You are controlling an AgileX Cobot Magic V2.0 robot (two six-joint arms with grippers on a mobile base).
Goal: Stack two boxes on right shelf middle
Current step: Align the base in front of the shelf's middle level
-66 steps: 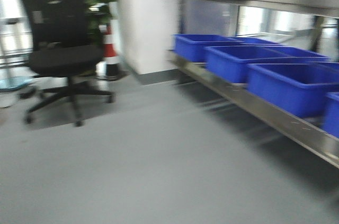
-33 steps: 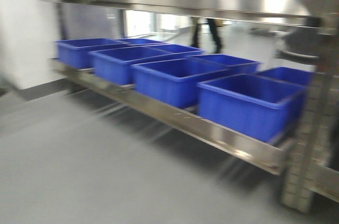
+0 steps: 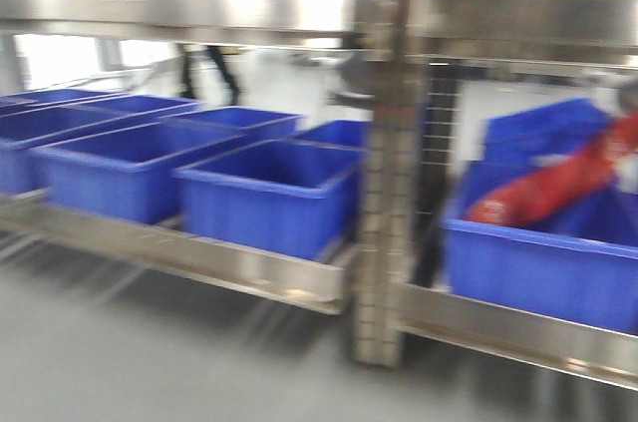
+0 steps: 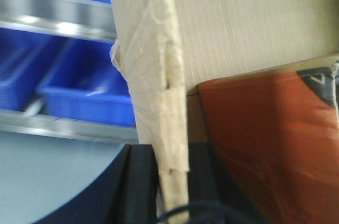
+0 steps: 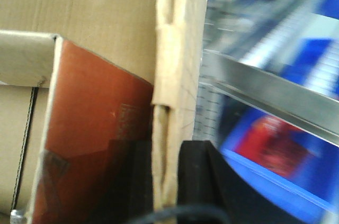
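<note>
Steel racking fills the front view, all smeared sideways: blue bins (image 3: 264, 193) on the low tier, a perforated upright (image 3: 384, 193) splitting the bays, grey floor (image 3: 150, 362) below. Past that upright is the right shelf (image 3: 538, 18), and its low bin (image 3: 538, 267) has something red (image 3: 558, 188) lying in it. Can't tell from here which tier counts as the middle one.

The carton isn't in the front view at all, it's up in my arms. Left tool (image 4: 172, 181) is clamped narrow on a vertical cardboard edge, 1 black pad on each side of it. Right tool (image 5: 164, 176) is doing the same on the opposite wall. My read is that pinching both walls is the only way 2 small tools can carry something this wide, and it keeps the load level while the base rolls.

The big box (image 4: 238, 17) is plain brown corrugated board. The gripped edge is frayed and split into layers, with a strip of tape (image 5: 168, 65) folded over it on the right side. Looks soft, so it could buckle if I squeeze harder.

Next to the walls there's a reddish-brown panel (image 5: 90, 118) with glossy tape. Probably the 2nd box (image 4: 265, 144) riding with the 1st, but I can't tell how it sits.
</note>
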